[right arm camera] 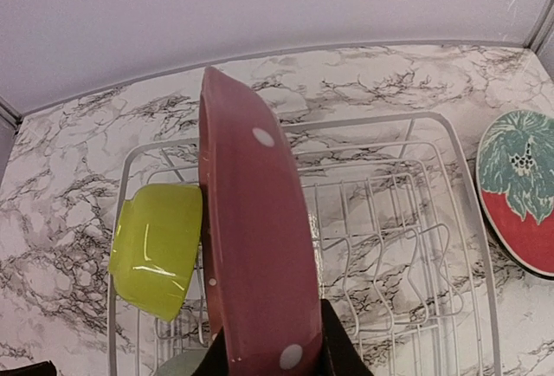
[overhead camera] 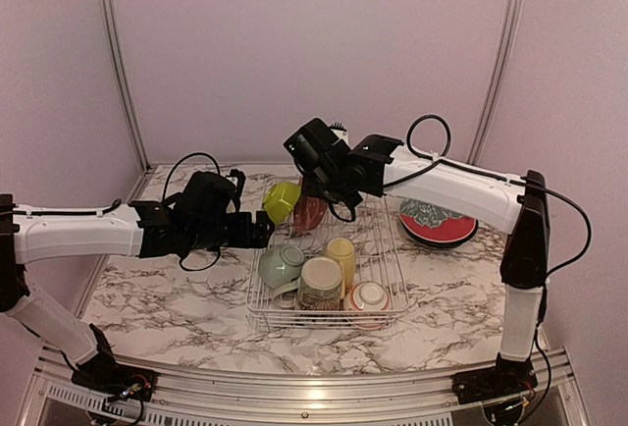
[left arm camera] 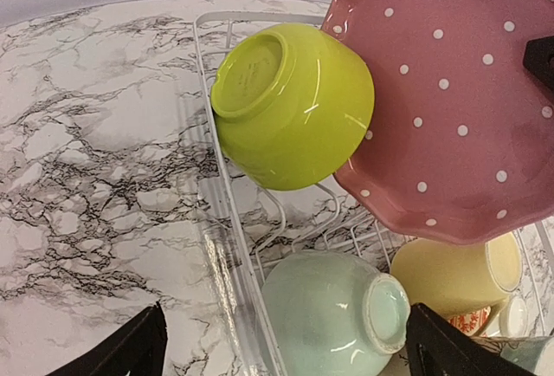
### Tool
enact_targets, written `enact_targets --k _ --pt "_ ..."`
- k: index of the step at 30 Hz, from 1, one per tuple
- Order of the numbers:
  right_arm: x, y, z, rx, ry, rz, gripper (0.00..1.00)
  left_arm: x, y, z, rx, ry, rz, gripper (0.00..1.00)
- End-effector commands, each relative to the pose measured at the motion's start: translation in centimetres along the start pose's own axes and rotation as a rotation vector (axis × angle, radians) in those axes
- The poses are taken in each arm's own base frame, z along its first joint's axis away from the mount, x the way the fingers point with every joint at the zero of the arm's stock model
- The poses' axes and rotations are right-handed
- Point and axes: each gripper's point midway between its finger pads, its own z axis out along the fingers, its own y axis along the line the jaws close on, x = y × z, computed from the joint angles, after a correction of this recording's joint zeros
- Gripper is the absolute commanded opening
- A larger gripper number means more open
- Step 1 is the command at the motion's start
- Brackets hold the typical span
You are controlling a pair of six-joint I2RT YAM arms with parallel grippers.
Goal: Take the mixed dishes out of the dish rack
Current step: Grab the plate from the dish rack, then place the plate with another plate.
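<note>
Right tool (right arm camera: 273, 354) pinches the rim of a dusky-red ceramic plate with white polka dots (right arm camera: 255, 246), one finger on each face. The plate stands on edge at the far left end of the white wire dish rack (right arm camera: 415, 220). I cannot tell whether its lower rim rests on the wires.

A lime-green ceramic bowl (left arm camera: 290, 107) lies tipped on its side, its foot towards the rack's left wall, touching the plate's left face. Nearer the arms, inside the rack, sit a pale-green bowl (left arm camera: 329, 315) on its side, a yellow mug (left arm camera: 450, 276) just beside it, a cream patterned mug (overhead camera: 321, 284) and a small red-patterned bowl (overhead camera: 369, 298) at the near right corner. The right half of the rack shows bare wire.

Left tool (left arm camera: 286, 350) is spread wide and grips nothing. It hovers over the marble-patterned tabletop (overhead camera: 177, 308) just outside the rack's left wall, facing the lime-green bowl.

On the tabletop to the right of the rack, apart from it, lies a red round plate with a green leaf pattern (right arm camera: 524, 194).
</note>
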Motion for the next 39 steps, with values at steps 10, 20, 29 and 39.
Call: enact_targets --k 10,20,29,39 --pt "-6.7 -1.4 -4.3 0.013 -0.184 0.084 0.0 -0.9 -0.5 -0.2 0.021 -0.013 -0.01 0.99" --pt "-7.6 -4.0 -5.4 0.028 -0.202 0.12 0.0 -0.7 -0.6 -0.2 0.029 -0.006 -0.014 0.99" --pt "-7.3 -6.0 -3.7 -0.115 -0.134 0.201 0.0 -0.7 -0.8 -0.2 0.033 -0.005 -0.017 0.99" --pt "-8.3 -9.6 -2.3 -0.476 -0.061 0.337 0.0 -0.7 -0.5 -0.6 0.027 -0.002 -0.014 0.99"
